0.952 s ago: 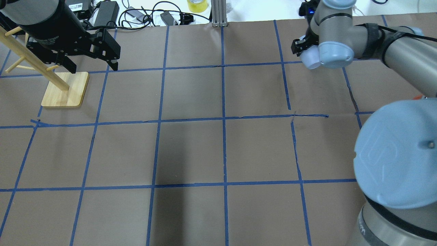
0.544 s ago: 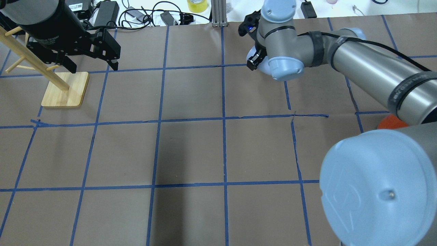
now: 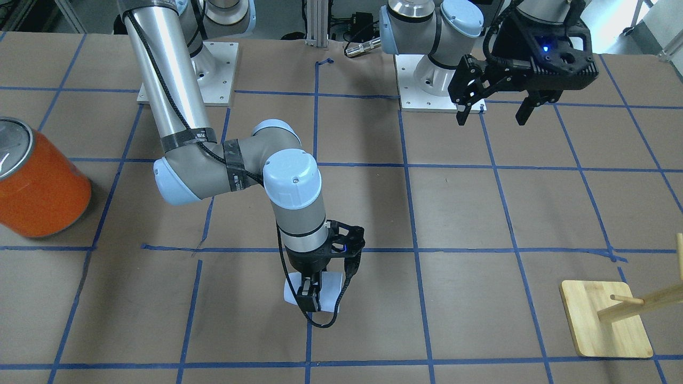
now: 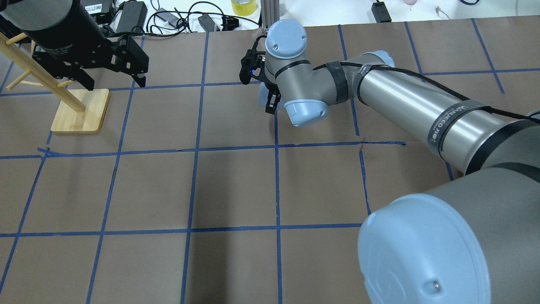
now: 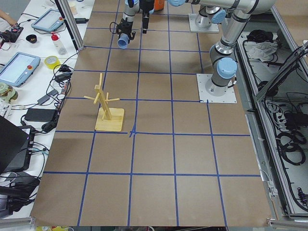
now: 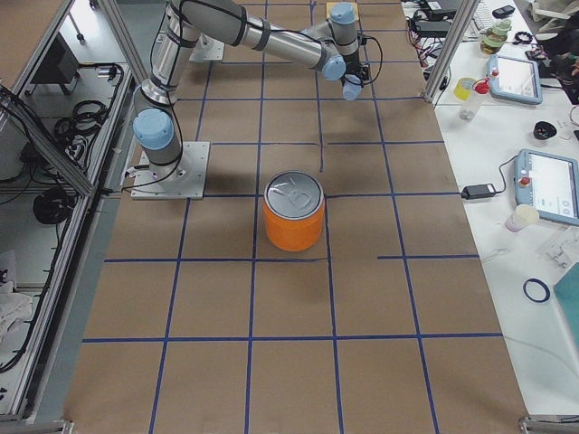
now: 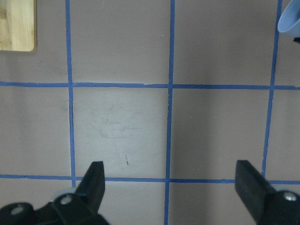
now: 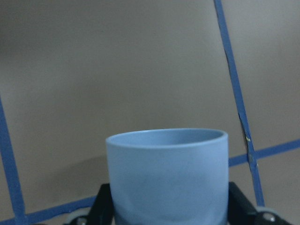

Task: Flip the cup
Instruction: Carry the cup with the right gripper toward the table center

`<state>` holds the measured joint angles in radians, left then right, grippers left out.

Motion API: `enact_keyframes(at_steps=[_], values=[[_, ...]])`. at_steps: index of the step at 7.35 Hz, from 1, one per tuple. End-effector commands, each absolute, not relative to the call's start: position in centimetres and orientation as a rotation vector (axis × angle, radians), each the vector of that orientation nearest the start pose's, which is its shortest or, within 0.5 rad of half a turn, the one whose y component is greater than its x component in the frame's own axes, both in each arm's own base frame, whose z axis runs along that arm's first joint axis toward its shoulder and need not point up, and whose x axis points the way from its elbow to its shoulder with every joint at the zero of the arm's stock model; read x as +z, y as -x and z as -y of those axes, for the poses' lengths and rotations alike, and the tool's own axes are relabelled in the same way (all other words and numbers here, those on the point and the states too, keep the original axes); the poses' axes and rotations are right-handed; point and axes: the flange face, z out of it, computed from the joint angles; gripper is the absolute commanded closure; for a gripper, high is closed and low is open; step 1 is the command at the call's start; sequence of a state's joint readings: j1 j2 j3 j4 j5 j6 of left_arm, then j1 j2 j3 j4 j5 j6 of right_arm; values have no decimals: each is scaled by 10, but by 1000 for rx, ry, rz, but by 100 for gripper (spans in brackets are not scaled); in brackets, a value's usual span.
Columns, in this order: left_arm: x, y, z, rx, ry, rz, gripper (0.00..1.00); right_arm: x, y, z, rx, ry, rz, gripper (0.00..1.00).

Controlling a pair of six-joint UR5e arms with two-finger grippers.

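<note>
The left gripper (image 4: 116, 84) hangs with its jaws spread wide and nothing between them. Its wrist view shows the taped brown paper (image 7: 122, 131) under the gap. Just outboard of those jaws stands the wooden mug tree (image 4: 82, 112), its base far below the fingers and not touching them.

Further right, the right gripper (image 4: 270, 99) has its jaws closed across the side wall of the cup (image 8: 168, 173), a plain pale blue tumbler. The cup sits between the fingers with its rim pointing sideways, toward the left gripper's side. The rim does not touch the table. Well beyond those jaws, on the robot's far right, stands the orange can (image 3: 37, 186).

The cup's wall looks smooth and tapered, so I judge a squeeze across it could let it creep out toward its narrow end. If it is let go while tilted, it would likely fall on its side and roll rather than settle. Pressing down with the rim caught on the paper could lever it out of the grip. The black cable (image 3: 320, 325) looping below the right fingers might brush the cup as the wrist turns.

The cup bears no print. The black strap (image 4: 449, 122) on the right forearm carries white lettering that seems to begin "WAN"; the rest is unsure.
</note>
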<state>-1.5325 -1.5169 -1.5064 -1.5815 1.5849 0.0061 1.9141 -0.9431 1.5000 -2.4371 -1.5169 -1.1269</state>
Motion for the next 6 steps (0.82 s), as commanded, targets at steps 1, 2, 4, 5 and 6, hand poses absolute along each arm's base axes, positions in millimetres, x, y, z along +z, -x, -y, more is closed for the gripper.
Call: enact_keyframes(at_steps=[1, 2, 4, 5, 6], values=[[545, 114, 481, -167, 51, -3121, 0, 227, -384, 612, -543, 2350, -2020, 100], [545, 114, 481, -167, 51, -3122, 0, 226, -397, 604, -545, 2368, -1983, 100], [545, 114, 481, -167, 51, -3122, 0, 209, -398, 593, -506, 2336, -1951, 100], [545, 113, 481, -167, 52, -3119, 0, 199, -396, 587, -476, 2328, -1951, 100], [544, 114, 481, -165, 51, -3122, 0, 198, -396, 587, -473, 2328, -1951, 84]])
